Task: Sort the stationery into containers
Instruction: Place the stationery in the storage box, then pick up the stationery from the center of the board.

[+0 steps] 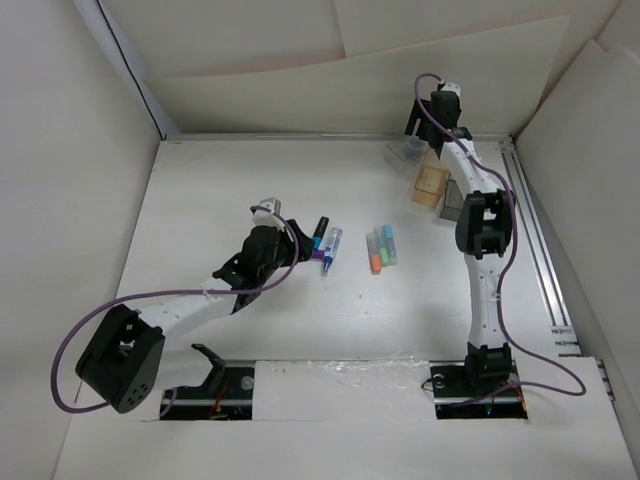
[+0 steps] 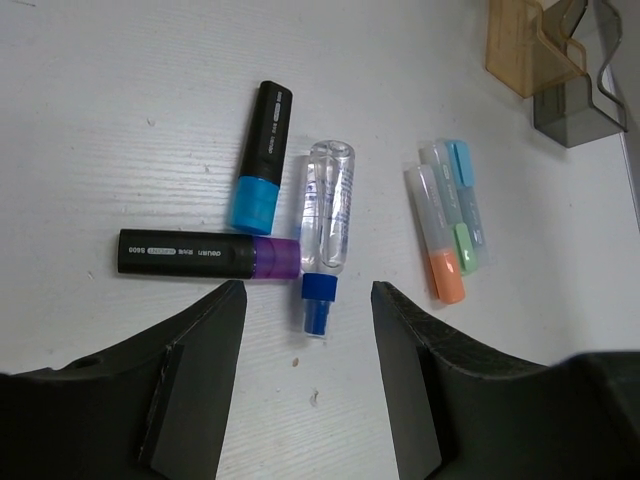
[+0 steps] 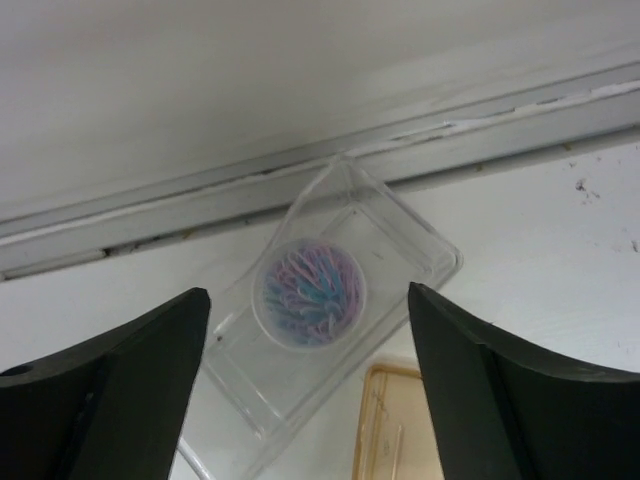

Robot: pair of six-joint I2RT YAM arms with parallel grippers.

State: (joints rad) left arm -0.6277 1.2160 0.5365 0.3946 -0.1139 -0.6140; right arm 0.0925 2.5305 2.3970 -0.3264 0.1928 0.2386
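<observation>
A black marker with a teal band [image 2: 262,155], a purple-tipped marker [image 2: 205,255] and a blue-white pen [image 2: 327,225] lie together on the table. Orange [image 2: 438,235] and pale-blue [image 2: 462,200] short sticks lie to their right. My left gripper [image 2: 308,300] is open and empty, its jaws just short of the pen's blue cap. In the top view it [image 1: 298,243] sits left of the markers [image 1: 320,238]. My right gripper [image 3: 308,293] is open and empty above the clear plastic container [image 3: 420,250], which holds a round tub of coloured clips [image 3: 310,295].
The tan plastic box [image 1: 430,185] and the dark grey box [image 1: 452,207] stand at the back right, beside the right arm, and both show in the left wrist view, tan [image 2: 525,45] and grey [image 2: 580,95]. White walls enclose the table. A metal rail [image 1: 535,230] runs along the right edge.
</observation>
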